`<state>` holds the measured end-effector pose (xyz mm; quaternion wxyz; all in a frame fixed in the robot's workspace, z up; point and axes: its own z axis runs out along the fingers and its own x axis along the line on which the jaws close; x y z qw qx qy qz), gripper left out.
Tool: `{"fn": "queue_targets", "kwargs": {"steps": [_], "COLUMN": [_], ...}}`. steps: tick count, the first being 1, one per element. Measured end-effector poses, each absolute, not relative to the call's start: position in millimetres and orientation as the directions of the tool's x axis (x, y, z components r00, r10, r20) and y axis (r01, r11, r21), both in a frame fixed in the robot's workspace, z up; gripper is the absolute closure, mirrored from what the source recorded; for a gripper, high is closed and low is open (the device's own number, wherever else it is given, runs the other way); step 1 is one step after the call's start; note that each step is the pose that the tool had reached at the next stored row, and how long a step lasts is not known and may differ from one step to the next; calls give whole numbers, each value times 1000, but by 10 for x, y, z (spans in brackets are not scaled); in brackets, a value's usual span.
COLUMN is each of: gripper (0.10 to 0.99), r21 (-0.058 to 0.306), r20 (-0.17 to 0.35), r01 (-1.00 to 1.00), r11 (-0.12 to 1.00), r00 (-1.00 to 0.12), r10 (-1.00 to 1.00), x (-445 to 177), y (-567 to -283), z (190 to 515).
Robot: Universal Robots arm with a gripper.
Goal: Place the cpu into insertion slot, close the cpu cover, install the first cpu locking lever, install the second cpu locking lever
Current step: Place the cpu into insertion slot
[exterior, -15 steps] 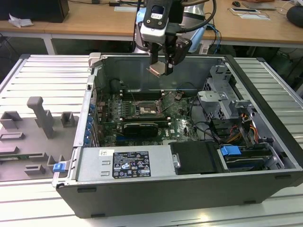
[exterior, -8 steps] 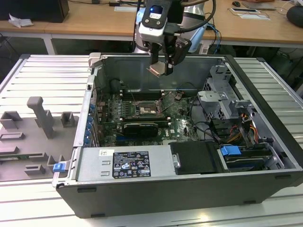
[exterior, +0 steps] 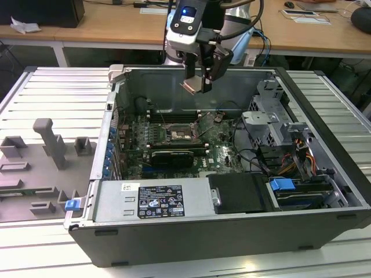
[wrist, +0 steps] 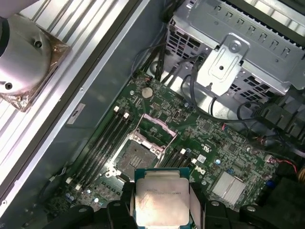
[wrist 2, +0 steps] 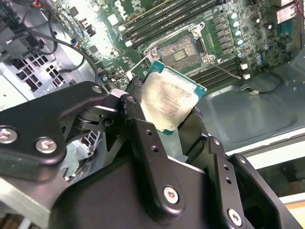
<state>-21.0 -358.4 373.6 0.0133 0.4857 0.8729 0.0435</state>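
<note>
End effector point(exterior: 202, 78): my fingers were clamped on two opposite edges of the cpu point(exterior: 193, 87), above the open computer case point(exterior: 191, 243).
Cpu: tilted, held well above the green board, apart from the insertion slot point(wrist: 136, 157).
Insertion slot: uncovered, its dark square showing.
Cpu cover point(wrist: 156, 128): stood raised at the slot's edge.
Around the slot: memory slots point(wrist: 102, 148) flanked it, the graphics card point(exterior: 173, 156) lay near, and black cables point(wrist: 190, 90) ran by the drive cage point(wrist: 238, 57).
Desk point(exterior: 52, 87): ribbed metal, carrying the case and grey fixtures point(exterior: 52, 145).
</note>
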Motion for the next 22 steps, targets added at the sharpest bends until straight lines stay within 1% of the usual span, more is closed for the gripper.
{"fn": "queue_targets", "kwargs": {"steps": [8, 22], "gripper": [545, 545], "r21": [89, 89], "r20": [19, 19], "r01": [892, 896], "r11": [443, 435], "r00": [-446, -438], "r10": [895, 899], "x": [-209, -210], "y": [-3584, -3584], "z": [3725, 3656]}}
